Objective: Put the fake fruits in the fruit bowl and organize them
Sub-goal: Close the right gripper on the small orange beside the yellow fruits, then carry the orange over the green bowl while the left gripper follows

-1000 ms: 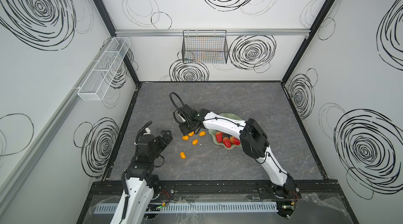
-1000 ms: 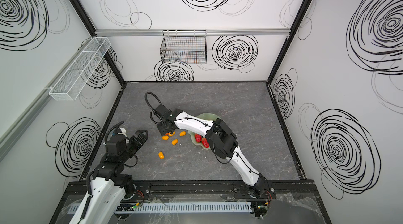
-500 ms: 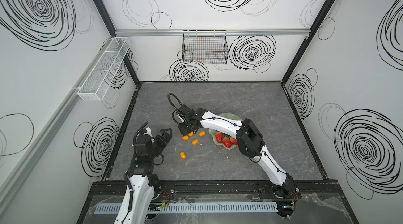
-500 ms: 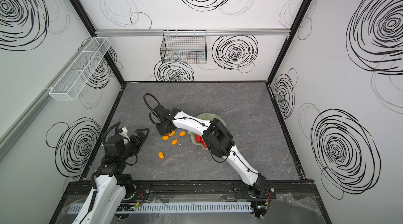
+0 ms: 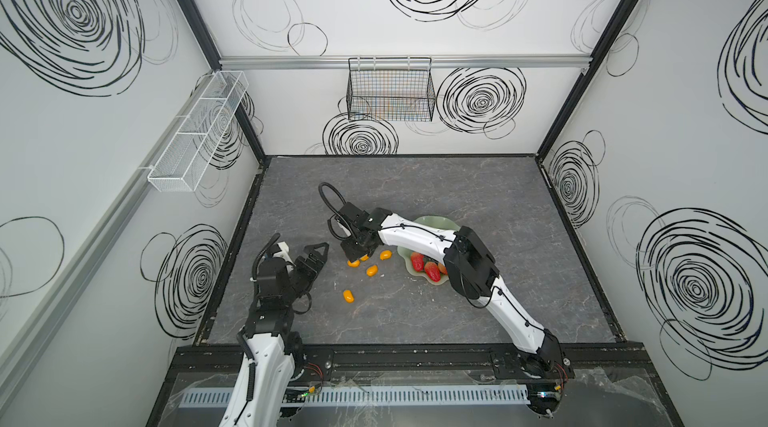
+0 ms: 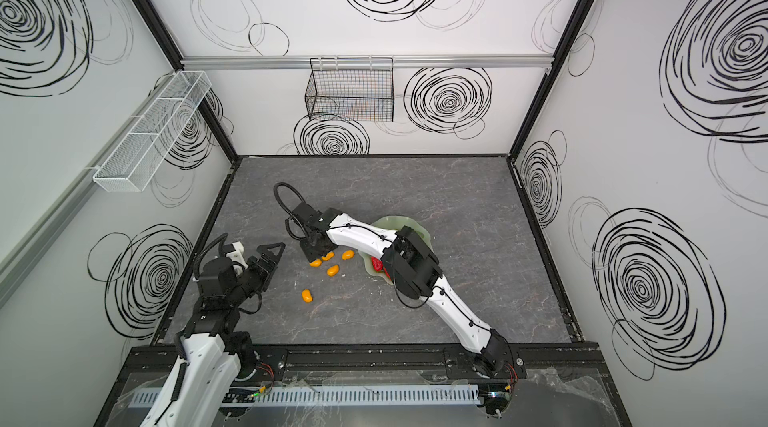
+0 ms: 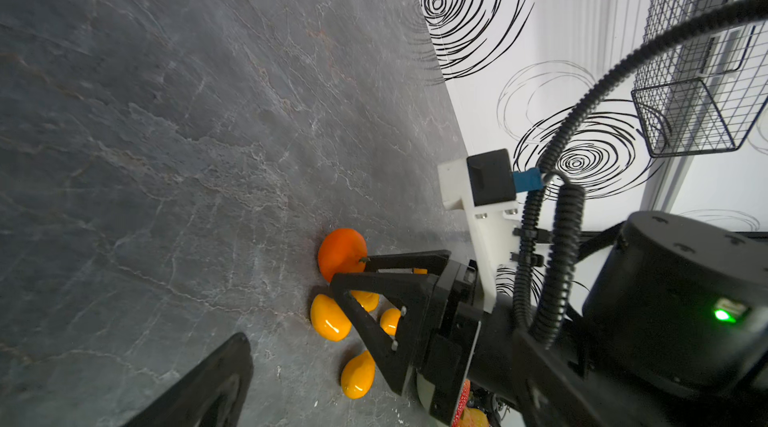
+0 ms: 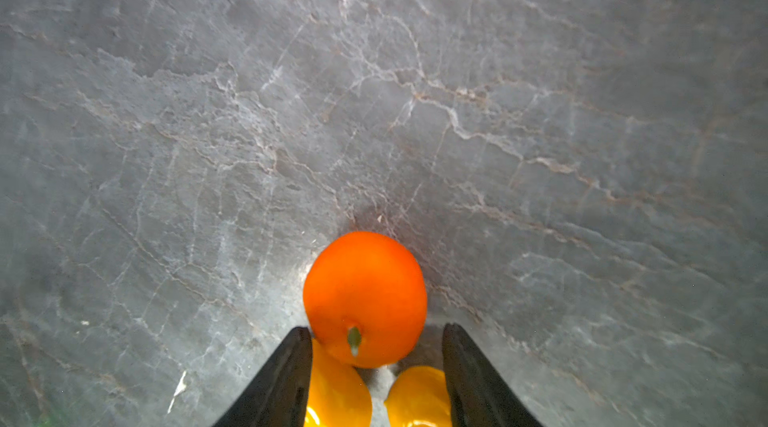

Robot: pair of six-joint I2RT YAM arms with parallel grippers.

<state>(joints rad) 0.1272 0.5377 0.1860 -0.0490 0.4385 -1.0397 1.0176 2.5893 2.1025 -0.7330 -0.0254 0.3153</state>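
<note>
My right gripper (image 8: 376, 335) reaches across to the loose fake fruits left of the fruit bowl (image 5: 432, 221). Its jaws stand open low over the table, with two yellow-orange kumquats (image 8: 336, 391) between the fingers and a round tangerine (image 8: 365, 298) just past the tips. In both top views it (image 5: 357, 252) covers part of that cluster; other kumquats (image 5: 371, 270) (image 6: 307, 296) lie nearby. Red strawberries (image 5: 432, 271) sit in the pale green bowl (image 6: 395, 223), half hidden by the arm. My left gripper (image 5: 316, 258) hangs open and empty left of the fruits; one of its fingers (image 7: 208, 387) shows.
A black wire basket (image 5: 390, 90) hangs on the back wall and a white mesh tray (image 5: 197, 134) on the left wall. The right arm's elbow (image 5: 471, 265) hangs over the bowl's near side. The grey stone tabletop (image 5: 415, 180) stretches behind the fruits.
The left gripper has stayed in about the same place, left of the fruits. The right arm's elbow shifted slightly left; its gripper stayed over the kumquats.
</note>
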